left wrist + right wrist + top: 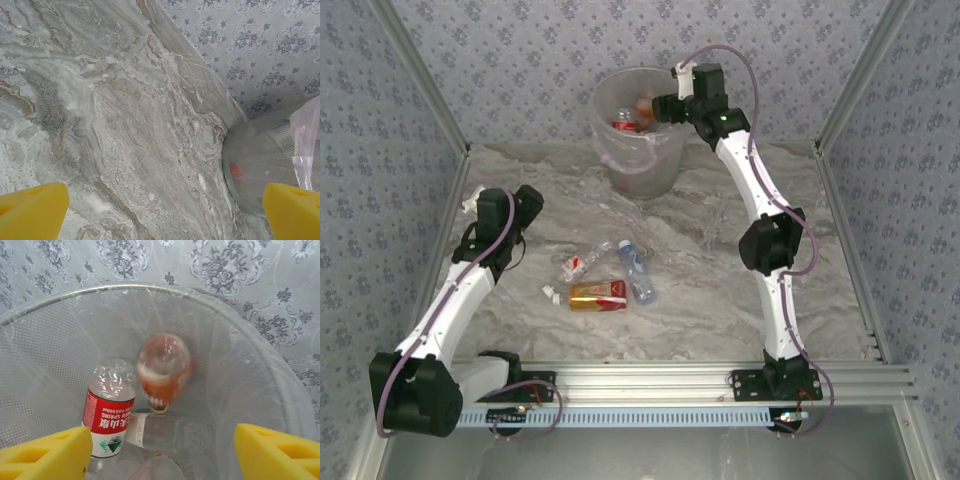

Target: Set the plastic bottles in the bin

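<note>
The bin [638,150] stands at the back of the table, and its grey wall [260,160] shows at the right of the left wrist view. My right gripper [665,108] hangs open over its rim, yellow fingers [277,452] wide apart with nothing between them. Below it a blurred brown-orange bottle [164,367] sits mid-bin above a red-label bottle [107,410] and a clear bottle [175,432]. On the table lie a crushed red-label bottle [582,262], a blue-capped clear bottle [635,270] and a gold-and-red bottle [597,295]. My left gripper [532,205] is open and empty over bare marble, left of them.
A small white cap [551,294] lies just left of the gold-and-red bottle. Patterned walls and metal frame posts close the table on three sides. The clear liner [306,135] hangs over the bin's rim.
</note>
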{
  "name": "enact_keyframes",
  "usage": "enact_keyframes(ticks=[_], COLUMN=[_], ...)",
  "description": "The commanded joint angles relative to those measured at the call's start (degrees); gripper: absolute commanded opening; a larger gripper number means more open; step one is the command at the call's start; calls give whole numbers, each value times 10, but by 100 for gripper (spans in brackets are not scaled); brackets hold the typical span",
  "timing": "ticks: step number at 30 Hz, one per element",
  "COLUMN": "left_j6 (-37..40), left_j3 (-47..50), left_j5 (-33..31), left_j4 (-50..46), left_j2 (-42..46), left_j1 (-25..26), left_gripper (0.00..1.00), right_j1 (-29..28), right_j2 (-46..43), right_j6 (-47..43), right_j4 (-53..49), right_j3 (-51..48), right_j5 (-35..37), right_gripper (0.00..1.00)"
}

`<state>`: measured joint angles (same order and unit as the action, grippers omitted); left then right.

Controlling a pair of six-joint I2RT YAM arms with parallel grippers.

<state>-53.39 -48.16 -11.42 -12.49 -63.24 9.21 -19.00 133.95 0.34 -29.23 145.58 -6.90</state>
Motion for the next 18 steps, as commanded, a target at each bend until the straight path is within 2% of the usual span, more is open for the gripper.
enact_keyframes(ticks=[1,9,18], left_j6=[10,23,68], left_j3=[4,-7,-20], left_j5=[-7,6,40], left_j4=[-2,-29,-96], left_j2=[7,-8,-38], left_j1=[-1,-1,-1], left_gripper=[99,99,99], right_j1=[-7,-10,-13], right_j2=[-9,-64,-236], right_j6=[-17,6,13], right_j4=[-28,-43,36], right_j3=[23,-10,-239], right_j5=[1,2,-7], right_gripper=[78,82,86])
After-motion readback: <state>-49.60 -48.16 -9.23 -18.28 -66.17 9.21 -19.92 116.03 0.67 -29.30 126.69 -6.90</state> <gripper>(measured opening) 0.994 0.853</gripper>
